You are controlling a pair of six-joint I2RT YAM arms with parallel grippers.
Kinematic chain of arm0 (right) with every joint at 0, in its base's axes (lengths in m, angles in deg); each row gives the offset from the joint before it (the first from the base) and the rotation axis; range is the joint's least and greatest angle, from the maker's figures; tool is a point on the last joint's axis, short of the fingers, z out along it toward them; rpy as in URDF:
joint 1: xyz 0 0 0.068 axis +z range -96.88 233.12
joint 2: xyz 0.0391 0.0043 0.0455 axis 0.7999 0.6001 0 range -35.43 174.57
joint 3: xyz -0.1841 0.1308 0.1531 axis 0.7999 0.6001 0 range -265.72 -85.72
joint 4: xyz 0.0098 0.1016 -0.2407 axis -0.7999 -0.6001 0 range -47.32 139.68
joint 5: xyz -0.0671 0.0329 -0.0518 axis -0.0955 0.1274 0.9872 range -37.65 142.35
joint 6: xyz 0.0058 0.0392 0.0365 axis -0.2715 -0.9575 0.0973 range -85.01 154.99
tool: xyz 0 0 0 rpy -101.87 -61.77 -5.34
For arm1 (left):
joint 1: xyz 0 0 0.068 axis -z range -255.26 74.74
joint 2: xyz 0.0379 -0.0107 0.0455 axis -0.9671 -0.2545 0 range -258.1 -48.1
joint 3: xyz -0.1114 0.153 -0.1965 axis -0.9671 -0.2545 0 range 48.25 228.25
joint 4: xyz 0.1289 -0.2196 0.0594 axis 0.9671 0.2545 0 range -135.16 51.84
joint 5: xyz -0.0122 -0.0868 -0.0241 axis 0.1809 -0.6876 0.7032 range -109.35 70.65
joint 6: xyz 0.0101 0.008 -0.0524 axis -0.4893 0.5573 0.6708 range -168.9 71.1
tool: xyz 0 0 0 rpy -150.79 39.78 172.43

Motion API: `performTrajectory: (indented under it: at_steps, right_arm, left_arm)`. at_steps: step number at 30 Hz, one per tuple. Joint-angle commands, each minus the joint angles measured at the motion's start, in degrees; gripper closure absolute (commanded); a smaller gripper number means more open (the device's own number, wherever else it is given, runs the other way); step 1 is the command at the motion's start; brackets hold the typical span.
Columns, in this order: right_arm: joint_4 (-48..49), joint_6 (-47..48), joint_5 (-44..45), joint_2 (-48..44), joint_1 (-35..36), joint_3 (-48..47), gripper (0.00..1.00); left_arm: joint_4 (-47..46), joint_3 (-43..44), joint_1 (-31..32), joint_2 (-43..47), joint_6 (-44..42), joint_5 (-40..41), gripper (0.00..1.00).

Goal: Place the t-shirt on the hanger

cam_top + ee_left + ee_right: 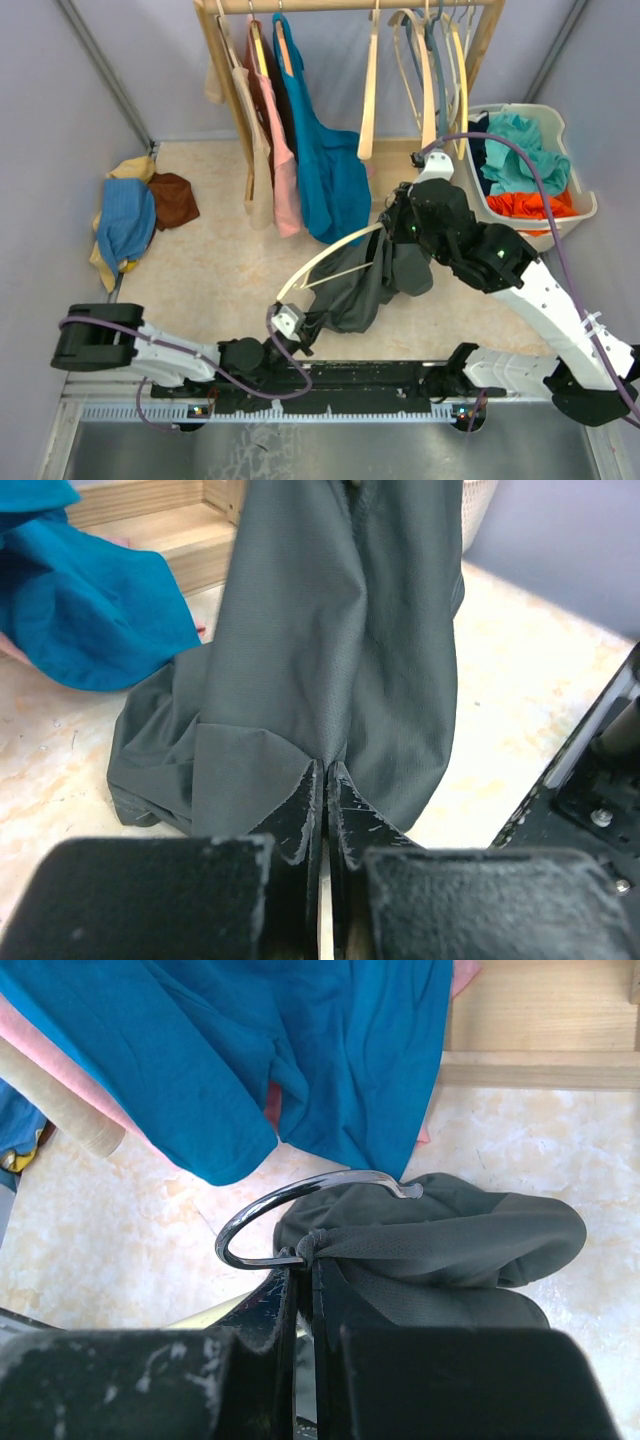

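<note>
**Overhead and wrist views.** The hanger (322,259) is held tilted above the middle of the table (210,270). It runs from 7 o'clock, where one wooden end sits just beside my left gripper (325,777), up to 1 o'clock, where my right gripper (303,1268) meets it.

**Left gripper.** My fingers are pressed together. The lower edge of the t-shirt (365,285) runs straight into the seam between their tips, so I am pinching cloth.

**Right gripper.** My fingers are closed tight on the shank of the metal hook (340,1174). The shirt's neck is bunched against the fingertips, and the hook curls out toward 9 o'clock in the wrist view.

**T-shirt.** It drapes from the hanger as a dark bundle on the arc's 5 o'clock side, between my two grippers. In the left wrist view its lowest folds touch the table. I cannot tell whether both shoulders sit on the wood.

**Surroundings.**
- At 12 o'clock a wooden rail (350,5) carries a teal shirt (325,175), a pink garment (285,175) and several bare hangers.
- At 2 o'clock stands a white basket (583,205) of clothes.
- At 9 o'clock lies a pile of clothes (130,220).
</note>
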Motion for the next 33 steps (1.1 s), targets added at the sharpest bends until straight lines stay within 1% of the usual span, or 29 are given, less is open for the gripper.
performTrajectory:
  at_steps: [1,3,4,6,9,12,16,19,20,24,33]
  right_arm:
    - [2.73,-0.76,1.71,-2.54,-0.6,-0.77,1.0]
    - [2.81,-0.84,1.82,-2.85,-0.68,-0.26,1.0]
    - [2.94,-1.01,1.71,-3.02,-0.66,0.04,1.0]
    - [3.21,-1.12,1.48,-3.43,-0.7,0.57,1.0]
    - [3.67,-1.22,1.22,-4.13,-0.72,1.4,1.0]
    - [4.21,-0.89,1.12,-5.26,-0.7,2.42,1.0]
    - [5.38,0.09,1.38,-6.6,-0.7,4.6,1.0]
    - [7.05,0.78,2.13,-7.75,-0.68,6.59,1.0]
    - [7.5,0.96,2.5,-8.02,-0.7,7.17,1.0]
    - [10.19,1.96,3.65,-9.23,-0.68,8.76,1.0]
    - [14.77,3.72,7.65,-10.93,-0.72,12.2,1.0]
  left_arm:
    - [6.46,-3.23,1.6,9.51,5.66,4.17,0.98]
    - [16.97,-3.46,2.11,14.99,10.92,5.21,0.98]
    - [19.98,-3.84,2.24,17.34,12.83,5.72,0.98]
    - [22.61,-5.16,2.72,21.41,13.76,7.47,0.98]
    - [30.78,-5.12,2.91,27.25,16.66,9.77,0.98]
    - [40.99,-3.96,2.92,33.44,20.45,11.58,0.98]
    - [57.01,1.42,2.89,39.57,25.41,13.07,0.98]
    - [70.98,7.06,2.9,41.52,30.62,12.97,0.98]
    - [74.31,8.49,2.89,41.9,32.01,13.06,0.98]
    - [81.7,12.82,2.89,43.27,34.89,12.61,0.98]
    - [87.49,18.22,2.94,48.35,35.13,10.91,0.98]
